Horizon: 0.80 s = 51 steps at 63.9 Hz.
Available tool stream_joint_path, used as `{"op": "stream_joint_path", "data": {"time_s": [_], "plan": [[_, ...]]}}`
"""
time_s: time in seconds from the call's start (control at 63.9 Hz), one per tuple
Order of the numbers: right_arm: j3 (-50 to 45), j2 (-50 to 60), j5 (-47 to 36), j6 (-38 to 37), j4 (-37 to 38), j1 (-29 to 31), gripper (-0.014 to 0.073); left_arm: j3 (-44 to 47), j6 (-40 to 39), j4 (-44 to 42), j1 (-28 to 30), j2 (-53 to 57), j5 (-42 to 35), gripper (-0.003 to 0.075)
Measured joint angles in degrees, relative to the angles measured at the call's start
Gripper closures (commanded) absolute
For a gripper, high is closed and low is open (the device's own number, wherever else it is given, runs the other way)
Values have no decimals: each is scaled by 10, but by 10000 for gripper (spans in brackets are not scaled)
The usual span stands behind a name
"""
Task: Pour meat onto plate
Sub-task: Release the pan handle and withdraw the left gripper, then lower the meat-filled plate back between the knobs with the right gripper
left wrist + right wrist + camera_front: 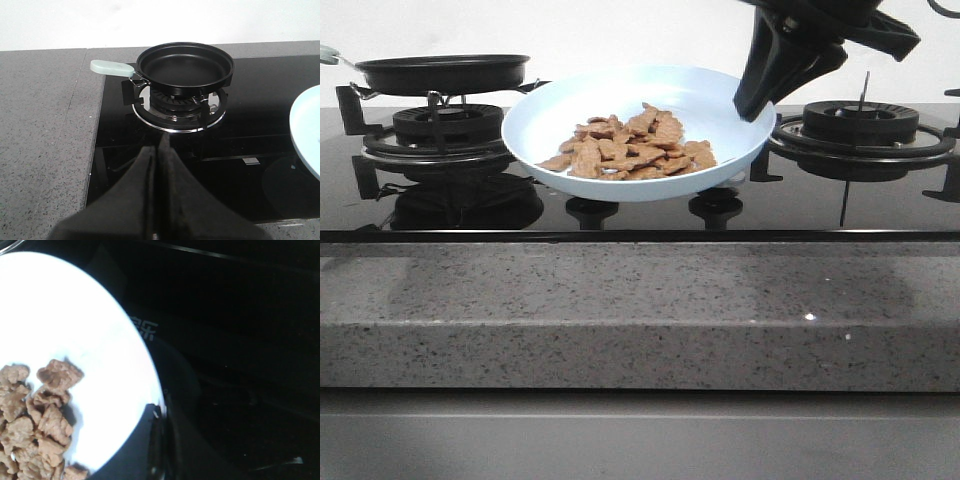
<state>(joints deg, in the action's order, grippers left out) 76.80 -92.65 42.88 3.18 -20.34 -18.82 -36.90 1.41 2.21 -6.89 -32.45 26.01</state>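
Meat [630, 147] heaped inside plate [720, 95] rim

I see a speckled grey stone counter [620, 310] carrying a glossy black glass hob [620, 205] with two gas burners — a black frying pan [442, 73] on the left burner [445, 130], the right burner [860, 128] bare.

plate [306, 131]: whole in front view | right gripper [760, 100]: body cropped; fingertips behind rim
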Motion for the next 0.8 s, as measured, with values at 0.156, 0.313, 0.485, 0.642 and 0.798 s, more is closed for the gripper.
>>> {"op": "stream_joint_path", "data": {"time_s": [0.156, 0.313, 0.485, 0.642, 0.798], "plan": [[0, 0, 0, 0, 0, 0, 664, 0, 0, 0, 0, 0, 0, 741], [0, 0, 0, 0, 0, 0, 664, 0, -1, 0, 0, 0, 0, 741], [0, 0, 0, 0, -2, 0, 664, 0, -1, 0, 0, 0, 0, 741], [13, 0, -1, 0, -9, 1, 663, 0, -1, 1, 0, 0, 0, 741], [70, -12, 6, 0, -12, 13, 663, 0, -1, 1, 0, 0, 0, 741]]}}
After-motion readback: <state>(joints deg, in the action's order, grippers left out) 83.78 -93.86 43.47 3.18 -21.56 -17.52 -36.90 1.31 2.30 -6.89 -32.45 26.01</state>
